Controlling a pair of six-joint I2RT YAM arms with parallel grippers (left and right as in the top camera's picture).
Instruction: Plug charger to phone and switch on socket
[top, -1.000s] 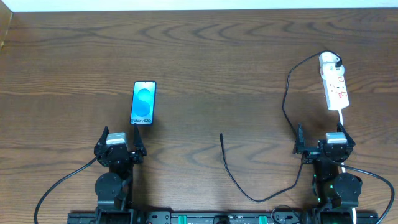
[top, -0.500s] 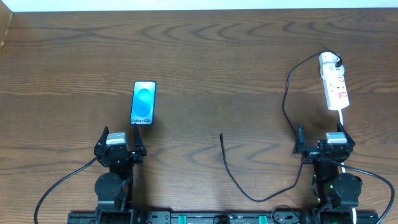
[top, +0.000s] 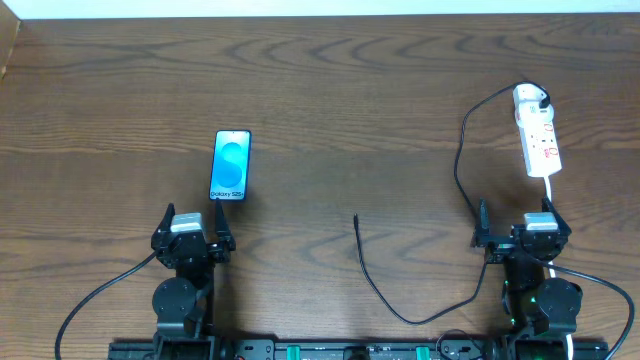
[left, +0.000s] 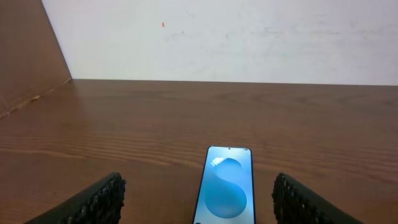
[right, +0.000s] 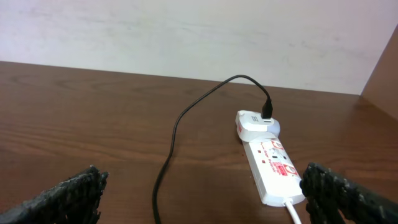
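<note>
Left end effector (top: 197, 222) sits low over the worktop (top: 330, 100) with its jaws partly open, gripping nothing. Its two dark ribbed fingers (left: 99, 200) show at the lower corners of the left wrist view. Straight ahead of it, just beyond the fingertips and lined up with the gap between them, the phone (top: 230, 166) lies flat, blue screen up, with its long side pointing away from the end effector. From overhead the phone sits slightly toward this end effector's right finger.

The right end effector (top: 515, 220) stands fully open and holds nothing, its fingers (right: 68, 193) at the bottom corners of the right wrist view. Ahead of it and off toward its right finger lies the socket (top: 537, 135), a white strip with red marks. Its white cord (right: 292, 208) leaves the near end and runs back toward the end effector. A white adapter (right: 255, 122) is plugged in at the far end.

From that adapter the charger (top: 362, 258) arcs out to the left of the right end effector, comes back past its left finger, and loops along the near edge of the worktop. Its free tip lies on the bare wood between the two end effectors, apart from the phone and touching neither end effector.
</note>
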